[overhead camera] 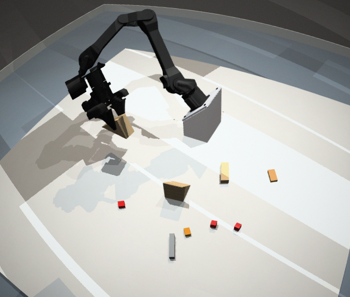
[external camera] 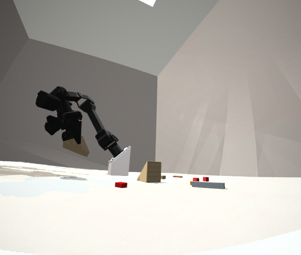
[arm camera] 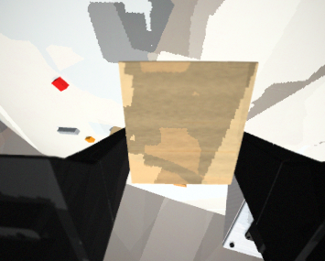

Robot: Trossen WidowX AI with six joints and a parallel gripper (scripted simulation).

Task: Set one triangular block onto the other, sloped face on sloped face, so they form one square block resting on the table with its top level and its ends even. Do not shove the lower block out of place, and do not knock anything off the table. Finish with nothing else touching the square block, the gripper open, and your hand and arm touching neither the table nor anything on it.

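Wooden triangular block point(external camera: 76, 146) sits clamped between the jaws, held above the table point(external camera: 150, 215).

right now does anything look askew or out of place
Only the held triangular block: it hangs tilted in the gripper, clear of the table. The other triangular block rests flat, undisturbed.
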